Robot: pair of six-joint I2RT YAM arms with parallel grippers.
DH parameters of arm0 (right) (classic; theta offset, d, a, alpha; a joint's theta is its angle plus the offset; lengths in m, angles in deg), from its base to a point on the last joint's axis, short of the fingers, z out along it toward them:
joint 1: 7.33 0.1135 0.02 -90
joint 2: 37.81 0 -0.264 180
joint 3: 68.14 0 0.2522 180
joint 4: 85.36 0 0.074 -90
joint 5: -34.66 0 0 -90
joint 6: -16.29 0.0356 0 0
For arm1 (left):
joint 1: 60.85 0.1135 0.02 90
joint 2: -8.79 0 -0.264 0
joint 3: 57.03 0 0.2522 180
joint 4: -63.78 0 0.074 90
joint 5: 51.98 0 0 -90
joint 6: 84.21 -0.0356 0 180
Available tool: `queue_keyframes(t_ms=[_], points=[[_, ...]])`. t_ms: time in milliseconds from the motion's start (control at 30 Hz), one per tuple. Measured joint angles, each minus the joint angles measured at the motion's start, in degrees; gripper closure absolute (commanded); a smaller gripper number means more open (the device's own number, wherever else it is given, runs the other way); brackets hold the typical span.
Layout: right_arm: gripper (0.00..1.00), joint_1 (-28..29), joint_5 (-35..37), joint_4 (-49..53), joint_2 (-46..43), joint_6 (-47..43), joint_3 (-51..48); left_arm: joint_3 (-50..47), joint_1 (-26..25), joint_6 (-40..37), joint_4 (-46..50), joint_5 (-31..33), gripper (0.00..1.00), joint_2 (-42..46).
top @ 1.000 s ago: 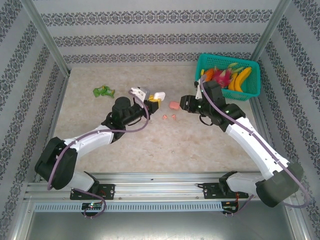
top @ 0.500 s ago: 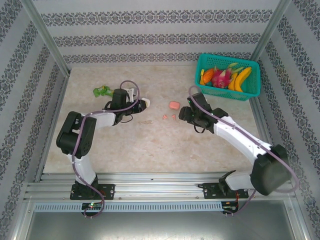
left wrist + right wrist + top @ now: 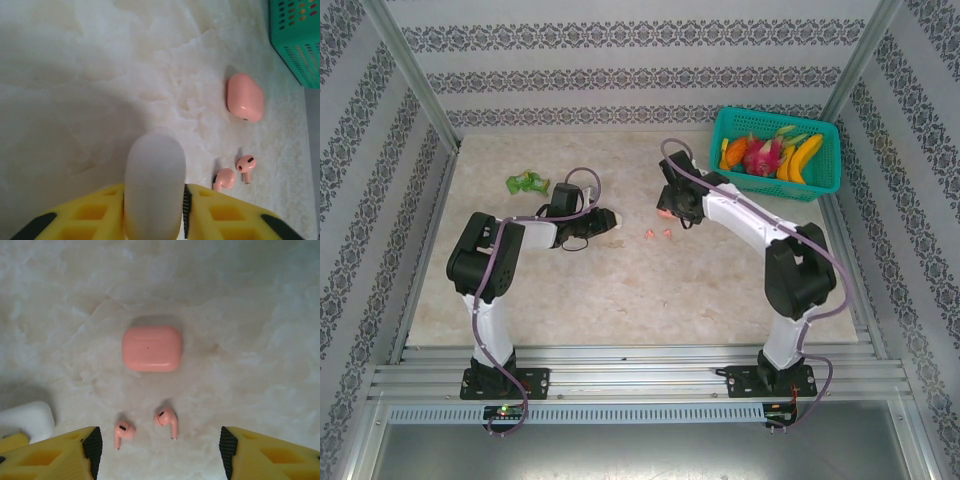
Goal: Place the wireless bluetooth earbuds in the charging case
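My left gripper point(image 3: 155, 220) is shut on a rounded white charging case point(image 3: 155, 185), low over the table; from above it point(image 3: 607, 221) lies left of centre. Two pink earbuds point(image 3: 122, 431) point(image 3: 166, 420) lie side by side on the table, apart from each other, stems toward my right gripper. The closed pink case point(image 3: 152, 348) lies just beyond them. My right gripper point(image 3: 160, 452) hovers open above the buds, its fingers wide on either side and touching nothing. From above the buds point(image 3: 648, 235) point(image 3: 666, 233) sit between the two grippers. The white earbuds are out of view.
A teal basket point(image 3: 825, 175) of fruit stands at the back right; its corner point(image 3: 297, 40) is in the left wrist view. A small green object point(image 3: 527, 183) lies at the back left. The white case point(image 3: 27, 420) sits close to the left of the right gripper's fingers.
The right arm lowered its gripper over the pink case and buds. The left gripper drew back and lowered, still holding the white case.
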Motion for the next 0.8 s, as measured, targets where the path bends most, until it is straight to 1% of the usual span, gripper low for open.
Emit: queue_keyframes(t_ms=[67,133,167,200,233,267,367,400,600,700,800], points=[[0.32,0.0,0.48,1.36,3.37,0.22,3.72,0.39,0.28,0.22,0.79,-0.02,0.52,-0.26],[0.31,-0.09,0.76,2.49,6.1,0.39,6.56,0.87,0.57,0.17,1.05,0.0,0.46,-0.26],[0.29,-0.09,0.87,3.13,7.32,0.44,7.85,1.2,0.76,0.22,1.16,0.02,0.45,-0.26],[0.27,-0.09,1.03,3.76,8.5,0.61,9.09,1.33,0.98,0.13,1.27,0.0,0.31,-0.26],[0.25,-0.09,1.36,4.39,9.64,0.83,10.32,1.4,1.25,-0.11,1.31,0.04,0.0,-0.22],[0.22,-0.09,1.64,5.22,10.71,1.07,11.54,1.62,1.57,0.15,1.03,-1.03,0.0,0.04],[0.12,-0.11,2.43,7.76,14.19,1.55,16.2,1.88,2.1,0.07,1.4,-0.15,0.0,1.7],[0.11,-0.11,2.51,8.39,15.28,1.68,17.57,1.88,2.45,-0.11,1.9,0.09,0.0,2.16],[0.09,-0.11,3.23,12.7,22.71,1.73,27.65,2.38,4.42,-3.19,8.31,3.91,0.0,8.48],[0.1,-0.46,3.3,14.73,25.81,1.75,31.3,4.09,4.57,-5.14,12.0,7.65,0.0,13.68],[0.11,-1.01,3.28,16.24,28.02,1.95,33.22,6.12,4.79,-6.4,14.03,12.79,0.0,18.93]])
